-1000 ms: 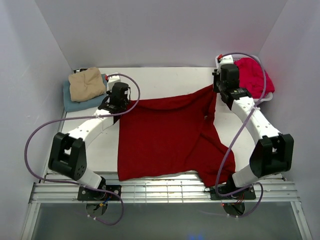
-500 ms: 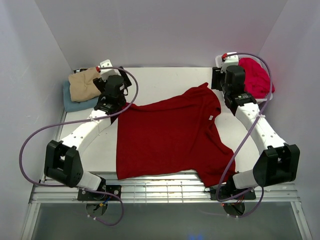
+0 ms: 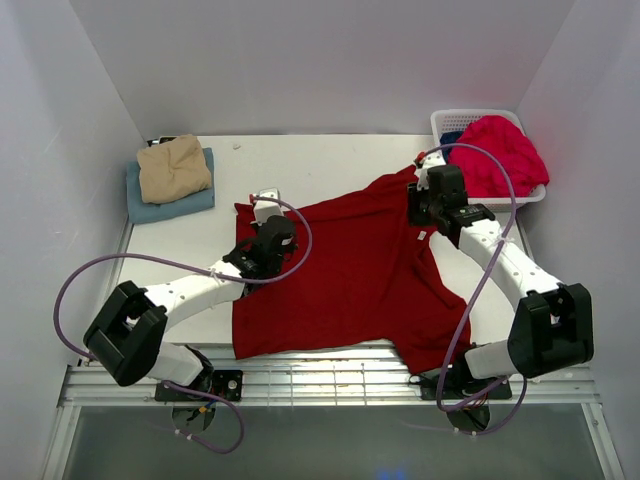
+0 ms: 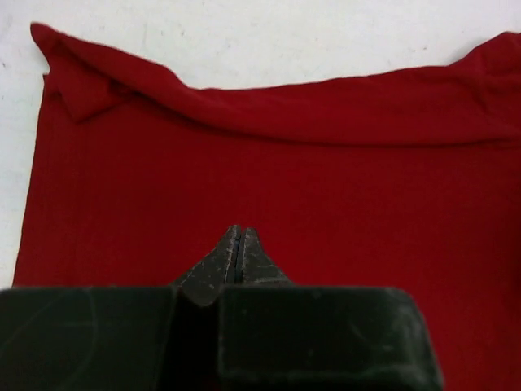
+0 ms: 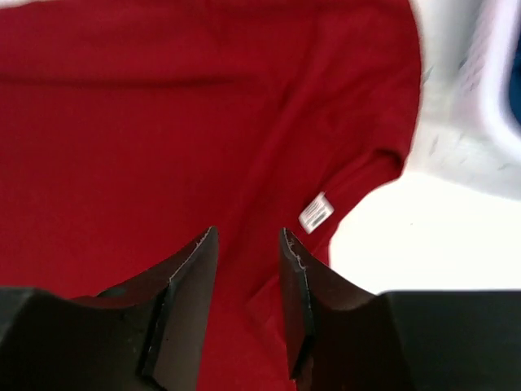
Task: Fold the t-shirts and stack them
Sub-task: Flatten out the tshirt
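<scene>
Red cloth fills the middle of my overhead view: the dark red shirt [image 3: 340, 270] lies spread, a little rumpled, across the middle of the table [image 3: 320, 160], its near hem at the table's front edge and one corner hanging over near the right arm's base. The left gripper [image 3: 268, 225] sits over the shirt's far-left part, just inside the sleeve, and the right gripper [image 3: 420, 208] sits over the far-right part by the collar; from here I can't read either set of jaws. At the far left a tan shirt [image 3: 173, 168] lies folded on a light blue shirt [image 3: 170, 203]. At the far right a white basket [image 3: 470, 117] holds a pink shirt [image 3: 497, 152], heaped above the rim, with a bit of a deep blue shirt [image 3: 452, 137] beside it. On the left wrist camera the left gripper [image 4: 238, 232] has its jaws pressed together with nothing visibly pinched, the dark red shirt [image 4: 326, 187] under it and a folded-over sleeve at the upper left; I can't tell if the tips touch the cloth. On the right wrist camera the right gripper [image 5: 248, 232] has its jaws apart and bare, above the dark red shirt [image 5: 122, 122], whose white label [image 5: 316, 213] shows just ahead, and the basket [image 5: 472, 98] is blurred at the upper right.
</scene>
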Action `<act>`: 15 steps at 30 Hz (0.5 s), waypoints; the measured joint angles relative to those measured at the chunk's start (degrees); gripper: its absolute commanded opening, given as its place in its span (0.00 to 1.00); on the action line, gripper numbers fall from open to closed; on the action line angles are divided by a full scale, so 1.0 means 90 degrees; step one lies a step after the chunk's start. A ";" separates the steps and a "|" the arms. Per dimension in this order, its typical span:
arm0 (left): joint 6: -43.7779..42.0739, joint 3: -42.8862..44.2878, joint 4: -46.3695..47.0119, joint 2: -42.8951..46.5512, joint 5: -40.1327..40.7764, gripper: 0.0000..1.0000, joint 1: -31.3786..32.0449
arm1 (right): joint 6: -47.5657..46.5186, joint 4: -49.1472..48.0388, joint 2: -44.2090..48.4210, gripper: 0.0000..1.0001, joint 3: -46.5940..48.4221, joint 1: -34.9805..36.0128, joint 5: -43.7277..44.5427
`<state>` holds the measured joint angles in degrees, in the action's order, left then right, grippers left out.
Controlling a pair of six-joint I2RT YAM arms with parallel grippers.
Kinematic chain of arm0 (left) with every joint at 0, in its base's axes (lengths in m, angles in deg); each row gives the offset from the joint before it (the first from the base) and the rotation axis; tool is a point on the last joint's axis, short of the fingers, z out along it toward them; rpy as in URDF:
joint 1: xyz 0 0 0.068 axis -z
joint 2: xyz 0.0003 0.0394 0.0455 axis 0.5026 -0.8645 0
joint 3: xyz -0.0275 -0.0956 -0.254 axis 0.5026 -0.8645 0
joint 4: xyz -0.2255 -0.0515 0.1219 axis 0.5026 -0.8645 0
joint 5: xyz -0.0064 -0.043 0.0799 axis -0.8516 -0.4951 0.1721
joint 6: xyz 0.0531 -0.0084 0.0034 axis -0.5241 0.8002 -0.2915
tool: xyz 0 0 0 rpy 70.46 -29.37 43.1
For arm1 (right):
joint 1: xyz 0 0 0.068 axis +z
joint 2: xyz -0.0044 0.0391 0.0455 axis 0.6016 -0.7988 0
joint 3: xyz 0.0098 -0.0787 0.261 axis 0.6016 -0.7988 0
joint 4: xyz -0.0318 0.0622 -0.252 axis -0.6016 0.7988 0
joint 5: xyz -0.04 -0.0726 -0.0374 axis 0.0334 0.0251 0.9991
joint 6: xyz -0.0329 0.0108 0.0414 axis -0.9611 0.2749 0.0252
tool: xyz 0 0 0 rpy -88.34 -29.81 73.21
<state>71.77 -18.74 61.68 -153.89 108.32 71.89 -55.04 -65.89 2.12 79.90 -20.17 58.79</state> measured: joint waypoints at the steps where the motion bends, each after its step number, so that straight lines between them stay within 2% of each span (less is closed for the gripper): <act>1: 0.0080 -0.0063 -0.0053 -0.0007 -0.0036 0.00 0.0007 | 0.0012 0.0129 -0.0046 0.43 -0.0049 0.0061 0.0019; 8: 0.0454 -0.0245 -0.0129 -0.0012 -0.0367 0.10 0.0090 | 0.0216 0.0780 -0.0228 0.46 -0.0423 0.0350 0.0379; 15: 0.0726 -0.0311 -0.0175 -0.0321 -0.0631 0.11 0.0117 | 0.0427 0.1158 -0.0602 0.46 -0.0680 0.0427 0.0792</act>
<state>78.31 -21.54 60.11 -156.77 102.64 72.94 -51.20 -55.46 -3.30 73.78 -16.32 65.92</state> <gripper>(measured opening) 0.107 0.462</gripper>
